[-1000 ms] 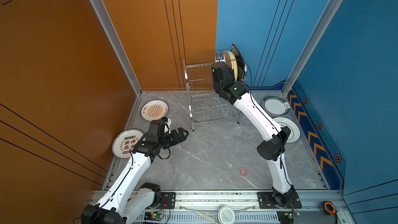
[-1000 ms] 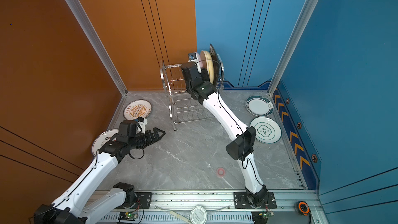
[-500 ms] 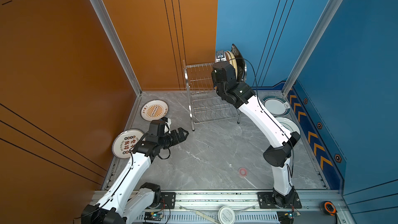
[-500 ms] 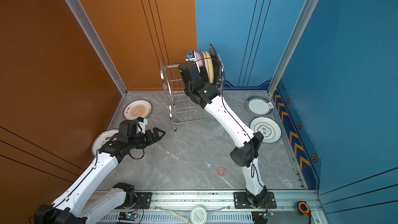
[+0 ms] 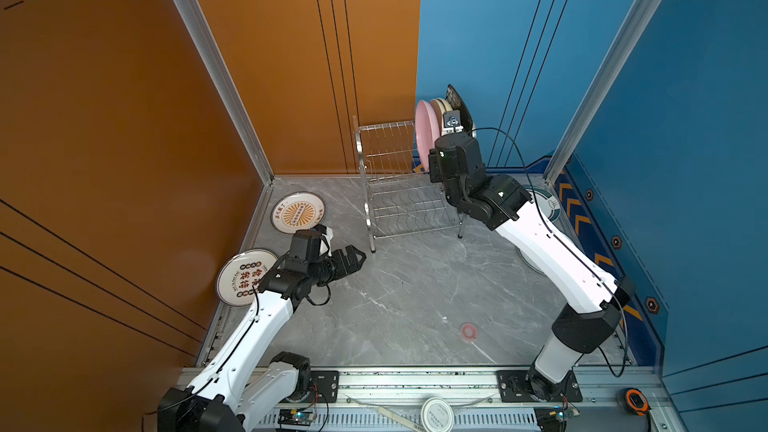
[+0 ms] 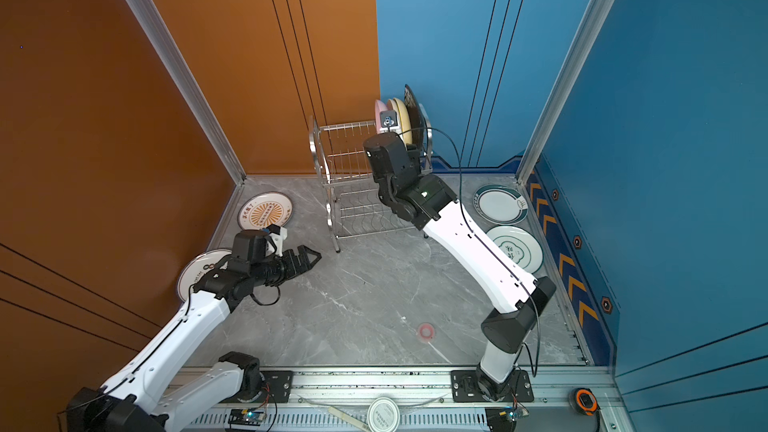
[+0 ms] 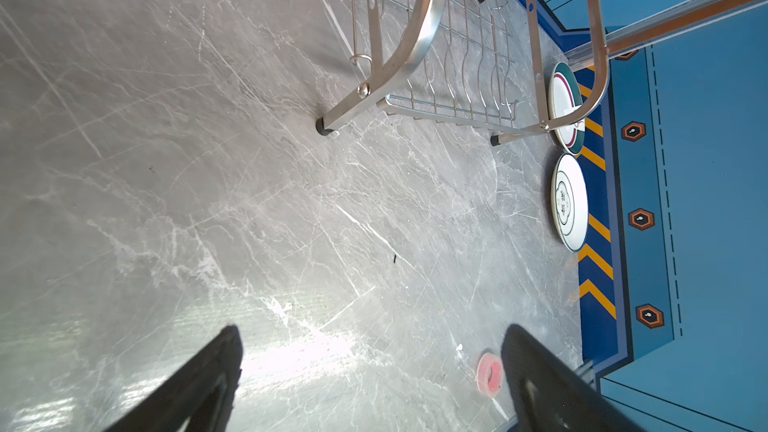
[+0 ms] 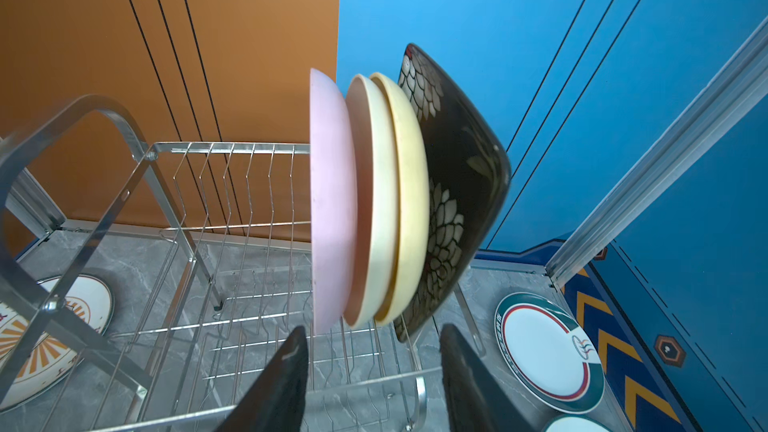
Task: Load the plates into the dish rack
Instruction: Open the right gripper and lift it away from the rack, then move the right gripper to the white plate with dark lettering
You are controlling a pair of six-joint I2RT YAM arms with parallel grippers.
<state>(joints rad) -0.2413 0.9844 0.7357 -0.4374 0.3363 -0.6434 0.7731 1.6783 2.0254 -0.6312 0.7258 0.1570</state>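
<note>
Halfway there by my count. The shiny two-tier steel wire dish rack (image 5: pixel 384 126) stands at the far side of the grey marble worktop (image 5: pixel 415 292). Four plates are already up on edge, packed close at the right end of its top tier. From left to right they are a round pink plate (image 8: pixel 332 201), a round cream-yellow plate (image 8: pixel 376 209), a second cream-yellow plate (image 8: pixel 411 201) and a square black floral plate (image 8: pixel 461 184). The slots left of the pink one are free, and I see nothing on the wavy lower shelf.

Four plates are left, all lying flat on the worktop. On the left by the orange wall there's a white plate with an orange sunburst print (image 5: pixel 298 212), and nearer, a white plate with red-brown characters (image 5: pixel 243 276). On the right by the blue wall there's a white teal-rimmed plate (image 6: pixel 500 204), with another teal-rimmed plate (image 6: pixel 515 249) just nearer.

The right claw (image 8: pixel 374 334) is up at the rack, just on the near side of the loaded plates. Its jaws are partly apart with nothing between them. The left claw (image 5: pixel 358 253) hovers over the worktop near the rack's near-left leg, spread wide and empty. The two printed plates look like its natural next picks.
</note>
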